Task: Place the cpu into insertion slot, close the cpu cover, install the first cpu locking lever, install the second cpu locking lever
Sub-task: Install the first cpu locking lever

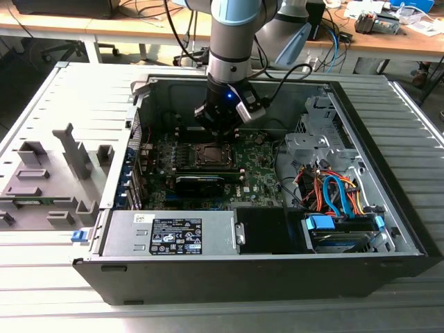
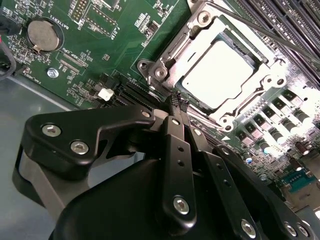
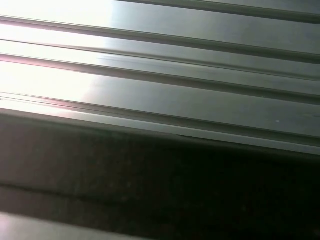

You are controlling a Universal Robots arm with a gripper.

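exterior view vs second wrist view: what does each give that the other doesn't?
Exterior view: the whole open computer case, its power supply and drive cables, with the arm reaching in from above. Second wrist view: the cpu seated under the closed cpu cover, a coin battery. Both: the gripper, fingers together, beside the socket on the green motherboard.

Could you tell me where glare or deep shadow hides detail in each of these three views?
In the second wrist view, the cpu under the cpu cover is blown out to near white, while the shut hand stays dark but readable. In the first wrist view, bright glare washes the ribbed metal surface, with deep shadow below. In the exterior view, deep shadow hides detail inside the case around the gripper.
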